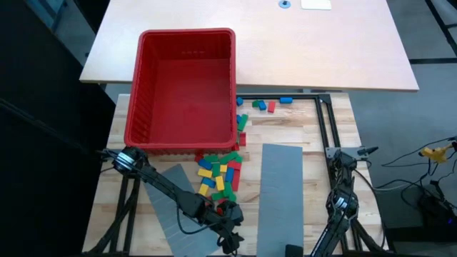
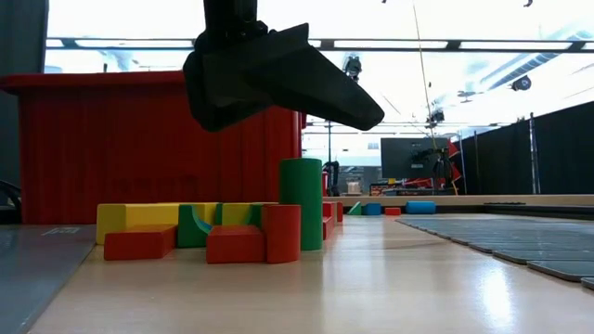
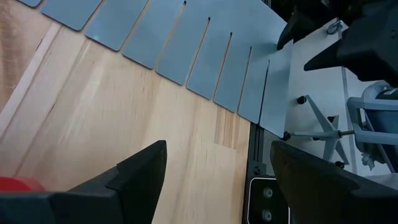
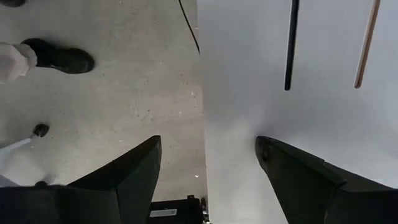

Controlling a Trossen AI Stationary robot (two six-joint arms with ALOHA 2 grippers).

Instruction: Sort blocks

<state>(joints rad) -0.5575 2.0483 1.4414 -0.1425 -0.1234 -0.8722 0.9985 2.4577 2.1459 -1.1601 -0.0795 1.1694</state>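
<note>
From above, the big red plastic bin [image 1: 187, 86] sits in the upper left of the light wooden table [image 1: 285, 132], and the small red, green, blue and yellow rectangular blocks [image 1: 220, 173] lie heaped just below its lower right corner, with a few strays [image 1: 265, 105] along the bin's right side. The left gripper [image 1: 230, 230] reaches to the bottom centre, near the heap's lower edge, between two flat grey slotted panels [image 1: 280, 193]. The right arm [image 1: 341, 203] waits at lower right.

At table height, the left gripper hangs dark at upper centre, above the block pile, where a green upright block [image 2: 302, 215] stands tallest.

The left wrist view shows its jaws apart with nothing between them, bare wood and a grey slotted panel [image 3: 186, 50] beyond, and a red block [image 3: 18, 184] at the lower left edge.

The right wrist view shows jaws apart over grey floor, a dark shoe [image 4: 59, 58] at upper left.

The blocks lie packed; a descent into the heap would likely knock the upright one over or scatter neighbours.
</note>
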